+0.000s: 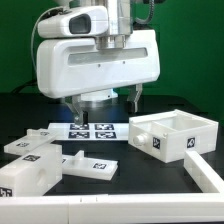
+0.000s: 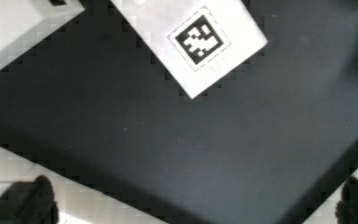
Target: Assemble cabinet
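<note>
While hovering above marker board (image 1: 88, 130) with tool (image 1: 104, 105) spread wide and empty — judged pre-grasp, nothing picked yet; next needs travel to cabinet box (image 1: 162, 141), alignment, descent.

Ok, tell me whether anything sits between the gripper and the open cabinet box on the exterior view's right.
The marker board does. The open gripper hangs by the marker board, which stretches between it and the cabinet box.
</note>
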You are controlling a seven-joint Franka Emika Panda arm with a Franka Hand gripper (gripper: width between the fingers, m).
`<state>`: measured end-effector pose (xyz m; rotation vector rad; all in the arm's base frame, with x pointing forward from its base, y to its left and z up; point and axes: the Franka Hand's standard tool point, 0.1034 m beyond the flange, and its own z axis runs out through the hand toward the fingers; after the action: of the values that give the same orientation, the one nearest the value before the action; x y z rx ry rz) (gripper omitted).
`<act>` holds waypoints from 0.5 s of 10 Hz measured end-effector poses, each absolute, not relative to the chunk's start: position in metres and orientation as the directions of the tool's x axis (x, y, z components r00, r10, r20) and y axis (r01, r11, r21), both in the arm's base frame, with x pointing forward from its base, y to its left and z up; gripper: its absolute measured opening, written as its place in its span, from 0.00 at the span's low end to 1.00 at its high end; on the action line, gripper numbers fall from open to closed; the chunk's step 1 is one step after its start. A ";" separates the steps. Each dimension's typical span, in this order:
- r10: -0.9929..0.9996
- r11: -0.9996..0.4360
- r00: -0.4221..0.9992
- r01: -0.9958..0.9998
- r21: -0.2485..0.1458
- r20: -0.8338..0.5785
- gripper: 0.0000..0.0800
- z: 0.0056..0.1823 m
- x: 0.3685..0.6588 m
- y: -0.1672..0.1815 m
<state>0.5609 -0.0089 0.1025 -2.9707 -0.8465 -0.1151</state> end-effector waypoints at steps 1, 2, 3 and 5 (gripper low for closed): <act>0.440 -0.895 0.895 0.444 -0.040 0.076 1.00 0.098 0.554 -0.017; 0.342 -0.938 0.937 0.345 -0.039 0.075 1.00 0.095 0.548 -0.022; 0.292 -0.954 0.954 0.295 -0.047 0.067 1.00 0.092 0.545 -0.022; 0.172 -0.981 0.984 0.175 -0.078 0.048 1.00 0.093 0.544 -0.019</act>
<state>0.5443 -0.0194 0.0926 -3.0471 -0.2667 -0.0624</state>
